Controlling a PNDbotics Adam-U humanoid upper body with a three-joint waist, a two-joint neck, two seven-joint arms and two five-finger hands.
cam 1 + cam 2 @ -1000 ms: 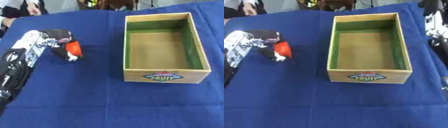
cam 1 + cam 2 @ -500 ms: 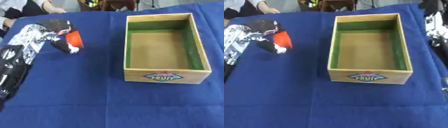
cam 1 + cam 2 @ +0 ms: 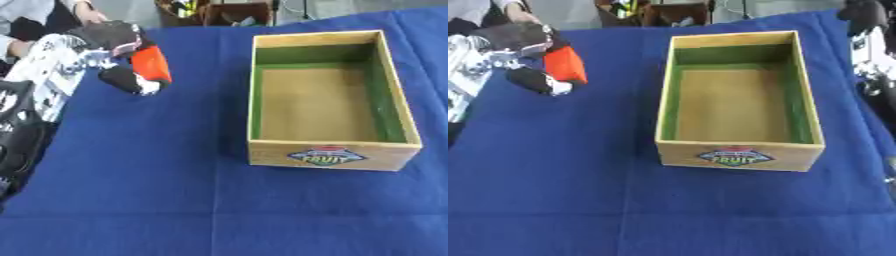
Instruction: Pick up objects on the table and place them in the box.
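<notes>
Left hand was curled round an orange object over the upper left of the table, its dark fingers above the object and the thumb below it, so the object sat pinched between them. The object hung clear of the blue cloth. What the orange thing was did not show (only an angular orange shape, partly covered by the fingers). The hand's silver and black arm ran down the left edge of the view.

Well to the right of the hand stood the wooden box, open at the top, green on its inner walls and bare inside, with a coloured fruit label on its near side. It rested flat on the cloth, its long side running away from the robot.

Right hand showed at the upper right edge of the right eye view, beside the box's far corner; its fingers could not be made out.
</notes>
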